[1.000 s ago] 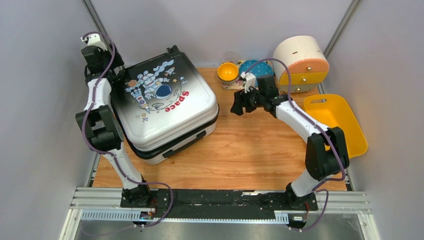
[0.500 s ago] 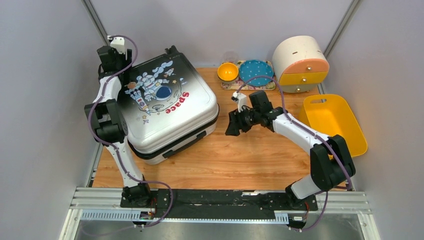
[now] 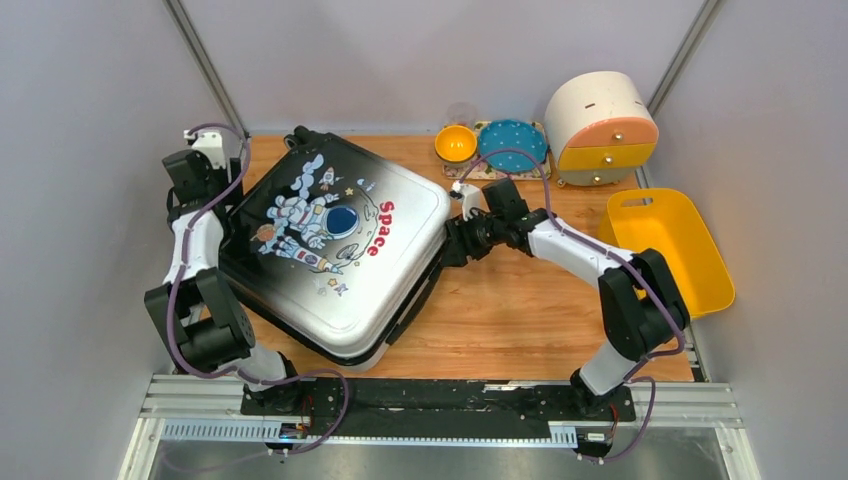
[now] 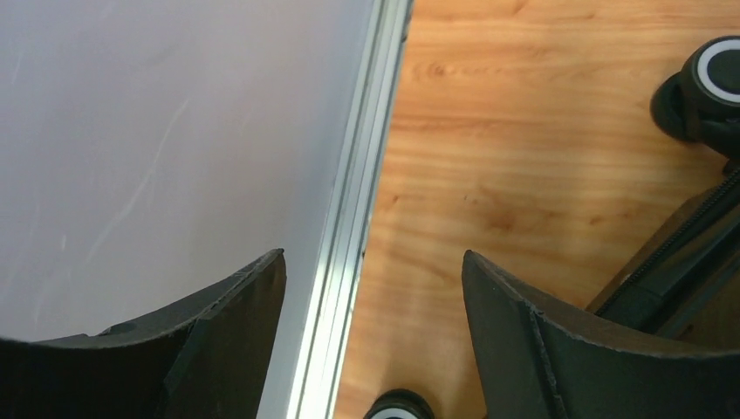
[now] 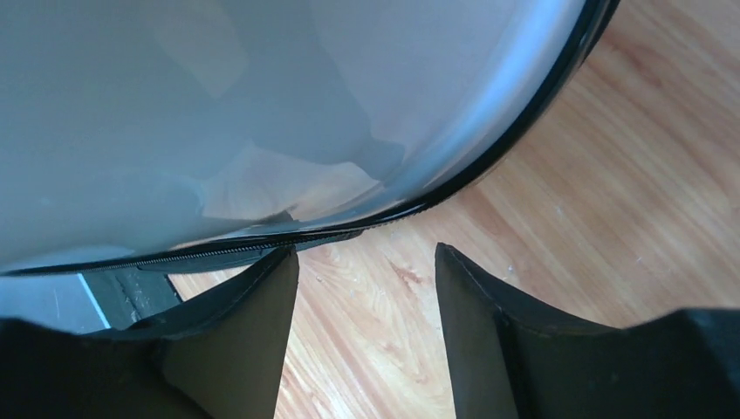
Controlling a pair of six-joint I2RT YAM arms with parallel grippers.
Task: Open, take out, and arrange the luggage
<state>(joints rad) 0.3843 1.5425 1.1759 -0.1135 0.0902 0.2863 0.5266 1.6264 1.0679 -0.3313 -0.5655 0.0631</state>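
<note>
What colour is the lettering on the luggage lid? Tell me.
Red: the "Space" lettering on the luggage, clearest in the top external view.

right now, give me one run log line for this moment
suitcase: closed, flat on table | left fingers: open, empty, beside its wheels | right fingers: open, empty, at zipper edge

Silver luggage (image 5: 218, 105) edge beside spread hand (image 5: 366, 253)

**Luggage: closed, flat, lying askew**

One piece of luggage (image 3: 335, 250), hard shell, silver-white shading to black toward upper left. Cartoon astronaut and red "Space" print face up. Black trim along visible edges, halves together. Lies flat on the wood, left-centre of overhead frame, turned diagonally. Black wheels (image 4: 711, 74) at its upper-left end.
</note>
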